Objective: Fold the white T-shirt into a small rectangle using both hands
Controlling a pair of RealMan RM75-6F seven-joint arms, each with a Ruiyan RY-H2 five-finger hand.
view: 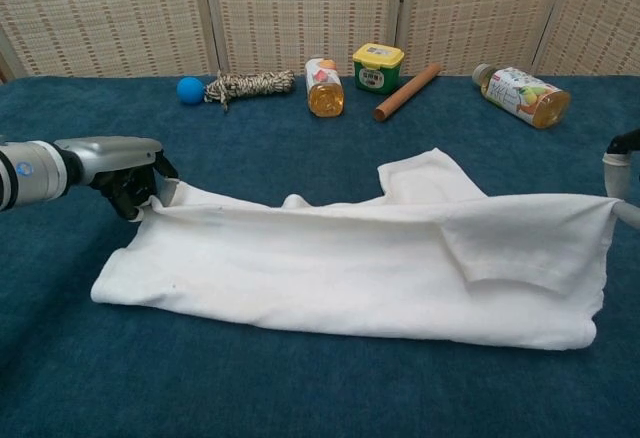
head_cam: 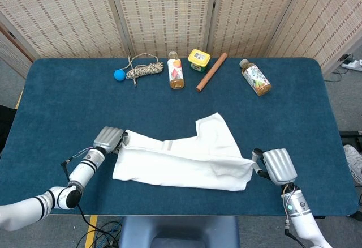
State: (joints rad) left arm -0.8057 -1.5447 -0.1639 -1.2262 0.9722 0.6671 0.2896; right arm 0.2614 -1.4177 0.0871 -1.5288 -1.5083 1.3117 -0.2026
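Note:
The white T-shirt (head_cam: 181, 160) (view: 350, 258) lies partly folded lengthwise on the blue table, a sleeve sticking out toward the back. My left hand (head_cam: 110, 139) (view: 125, 168) grips the shirt's left edge, which is held slightly above the cloth beneath. My right hand (head_cam: 276, 166) (view: 620, 173) holds the shirt's right edge, also lifted; in the chest view only a sliver of it shows at the frame border. The raised edge stretches between both hands over the lower layer.
Along the table's back lie a blue ball (head_cam: 119, 75), a rope bundle (head_cam: 144, 69), an orange juice bottle (head_cam: 176, 73), a yellow-lidded jar (head_cam: 199, 59), a wooden rolling pin (head_cam: 211, 71) and a tea bottle (head_cam: 255, 78). The table's front edge (head_cam: 181, 214) is close in front of the shirt.

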